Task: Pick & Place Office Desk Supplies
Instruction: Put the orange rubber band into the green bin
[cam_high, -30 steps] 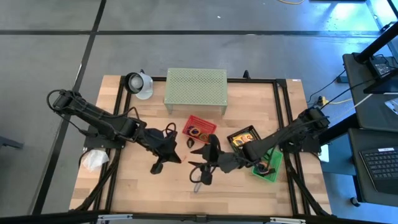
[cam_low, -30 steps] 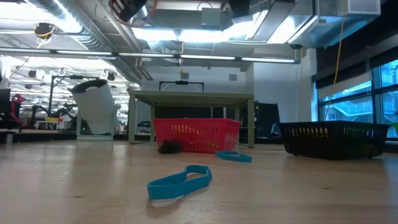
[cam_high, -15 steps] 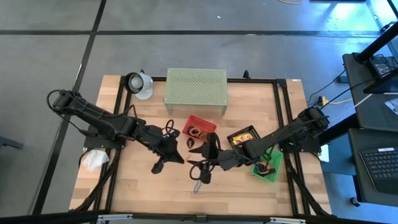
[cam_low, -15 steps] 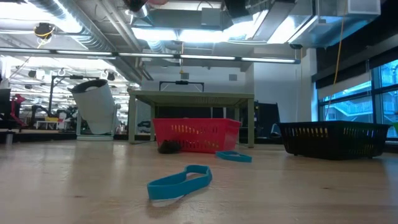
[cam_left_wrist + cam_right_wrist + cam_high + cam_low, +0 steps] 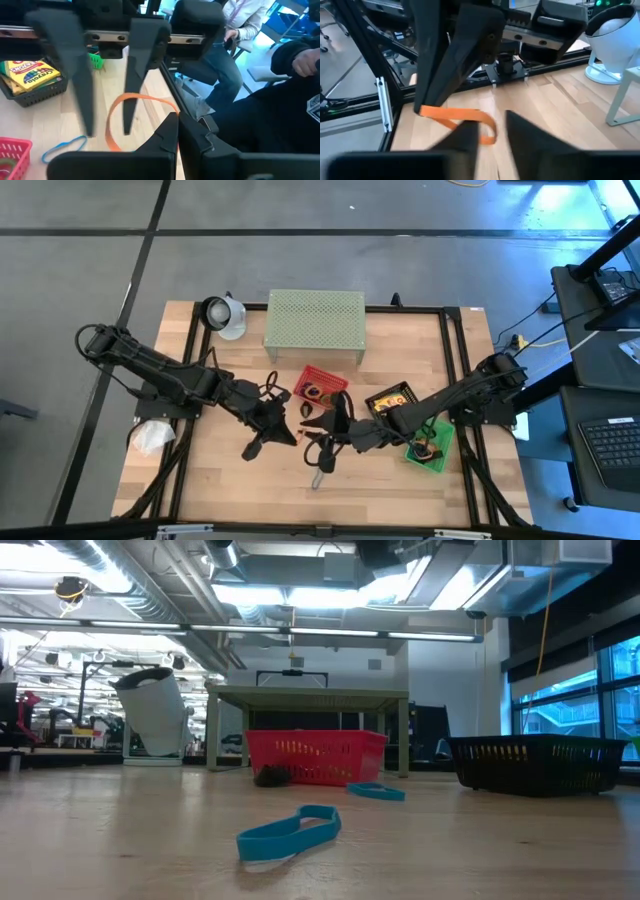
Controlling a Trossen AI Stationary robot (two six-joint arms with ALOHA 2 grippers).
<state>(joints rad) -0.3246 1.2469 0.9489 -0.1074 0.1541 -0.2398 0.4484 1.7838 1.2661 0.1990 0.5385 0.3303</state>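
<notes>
Two sets of jaws are meeting above the middle of the tabletop (image 5: 220,470). An orange loop (image 5: 131,116) is being pinched by the left jaws (image 5: 296,412), which are pressed together on it. The right jaws (image 5: 318,442) are standing just beside them, with one finger (image 5: 137,60) reaching through the loop; whether they are gripping it cannot be told. Two blue loops (image 5: 290,831) are lying flat below. A red basket (image 5: 320,385) is sitting just beyond both jaws, a black basket (image 5: 392,402) with yellow crayon boxes (image 5: 31,76) beside the right arm.
</notes>
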